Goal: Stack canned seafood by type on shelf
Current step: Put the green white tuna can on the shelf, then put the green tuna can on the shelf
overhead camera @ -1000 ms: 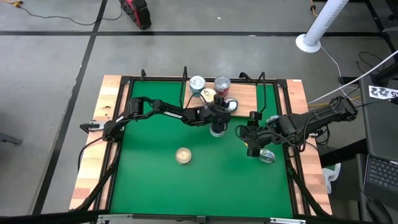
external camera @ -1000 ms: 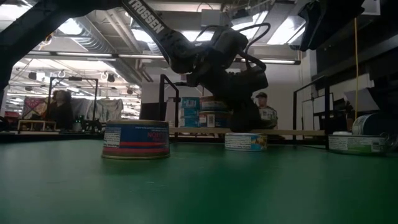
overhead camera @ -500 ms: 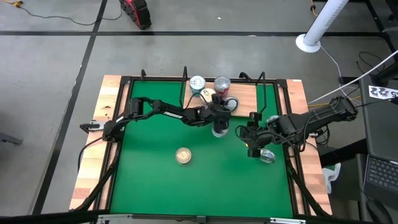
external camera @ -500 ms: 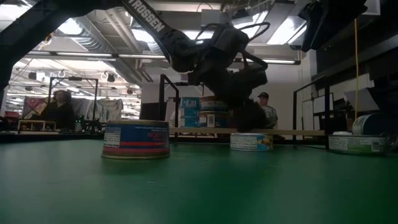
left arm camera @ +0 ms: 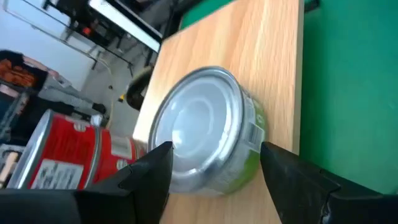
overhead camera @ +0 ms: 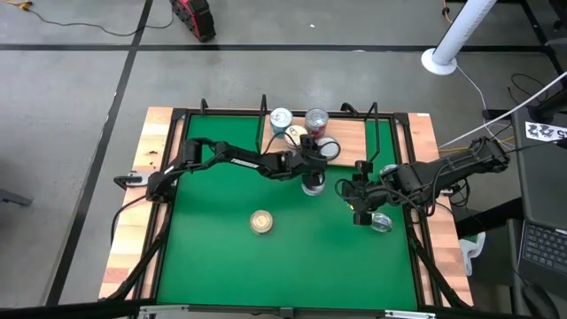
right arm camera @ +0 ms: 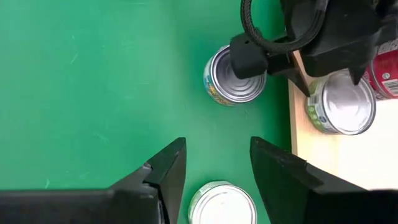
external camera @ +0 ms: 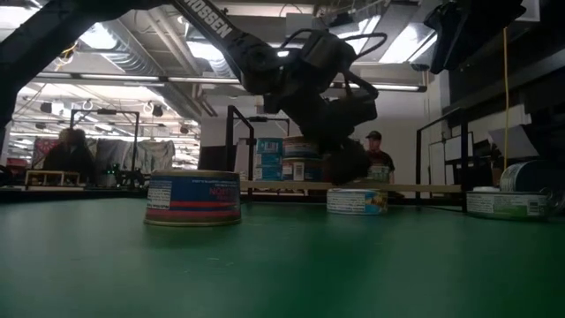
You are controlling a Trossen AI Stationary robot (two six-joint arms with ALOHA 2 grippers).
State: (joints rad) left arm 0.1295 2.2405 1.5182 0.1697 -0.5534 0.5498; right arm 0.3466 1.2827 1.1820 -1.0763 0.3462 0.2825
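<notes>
The shelf (overhead camera: 350, 142), a light-wood board in black wire rails, sits at the mat's far edge. On it stand a silver-lidded tin (overhead camera: 281, 118), a red stack (overhead camera: 316, 120), a gold tin (overhead camera: 297, 135) and a green-labelled tin (left arm camera: 205, 130). My left gripper (left arm camera: 214, 165) is open and hovers at the shelf's near edge, with a finger on either side of the green tin (overhead camera: 329, 151), short of it. Three tins rest flat on the green mat: one (overhead camera: 310, 184) below the left gripper, a blue-and-red one (external camera: 192, 196), and one (right arm camera: 222, 202) by my open right gripper (right arm camera: 214, 162).
Black wire rails (overhead camera: 266, 120) stand up round the shelf and along the mat's edges. Pale wooden planks (overhead camera: 159, 151) border the mat. The mat's near half (overhead camera: 283, 266) holds only the blue-and-red tin (overhead camera: 260, 221) and the one by my right gripper. People show in the room beyond, in the low view.
My left gripper has hardly moved, staying at the green tin on the shelf. The tin below it on the mat has slid slightly toward the table's right and then stayed still. The right arm has kept still.
</notes>
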